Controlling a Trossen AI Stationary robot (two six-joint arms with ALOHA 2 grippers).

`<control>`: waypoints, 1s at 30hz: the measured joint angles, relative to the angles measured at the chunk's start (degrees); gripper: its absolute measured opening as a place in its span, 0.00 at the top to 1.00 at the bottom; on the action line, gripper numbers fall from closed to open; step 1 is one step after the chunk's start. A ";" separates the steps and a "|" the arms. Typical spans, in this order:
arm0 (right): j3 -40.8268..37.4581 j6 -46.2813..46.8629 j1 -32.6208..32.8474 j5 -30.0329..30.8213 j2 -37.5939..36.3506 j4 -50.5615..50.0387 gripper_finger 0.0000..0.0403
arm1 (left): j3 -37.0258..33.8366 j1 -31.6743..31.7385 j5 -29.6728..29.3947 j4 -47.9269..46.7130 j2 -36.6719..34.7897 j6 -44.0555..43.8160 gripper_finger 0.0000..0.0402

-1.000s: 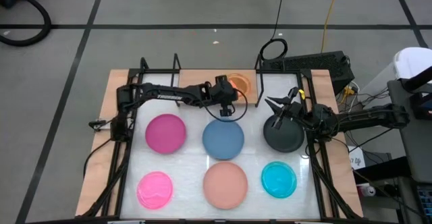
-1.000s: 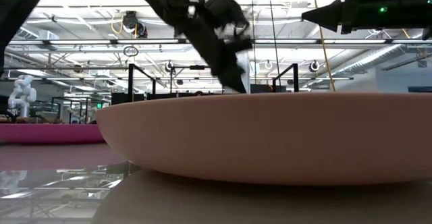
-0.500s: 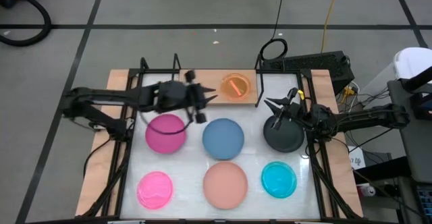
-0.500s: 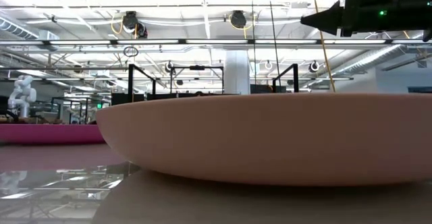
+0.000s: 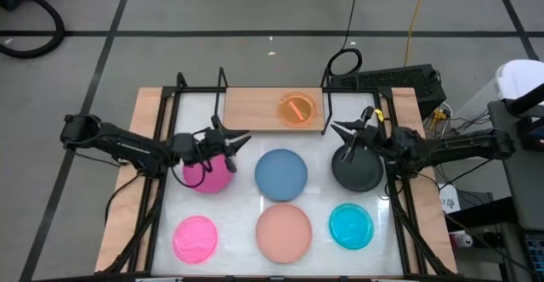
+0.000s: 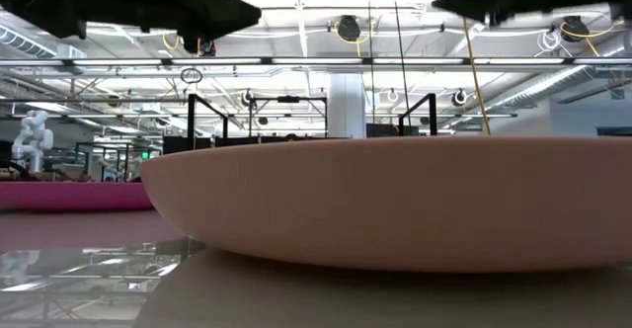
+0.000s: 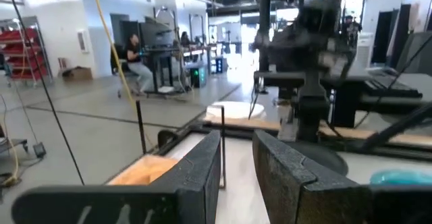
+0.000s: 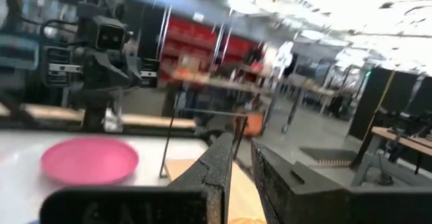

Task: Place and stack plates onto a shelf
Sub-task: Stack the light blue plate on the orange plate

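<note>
Over the counter's back-left area, our left hand [image 5: 235, 139] hovers above the magenta plate [image 5: 206, 168], fingers spread, empty. Right hand [image 5: 342, 131] waits spread over the black plate [image 5: 357, 171]. Orange plate [image 5: 297, 109] sits on the shelf [image 5: 251, 107]. We judge plates light, stiff, slick; grip the rim. No readable writing.

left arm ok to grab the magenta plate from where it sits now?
Probably yes. In the high view the left gripper hangs over the magenta plate's far edge, fingers apart and empty. Nothing lies on the plate, and the blue plate beside it sits apart, so the way down looks free.
</note>
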 joint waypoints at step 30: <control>21.66 11.15 10.70 -40.28 42.80 -62.68 0.61 | -0.25 0.00 0.04 -4.47 -0.45 1.56 0.76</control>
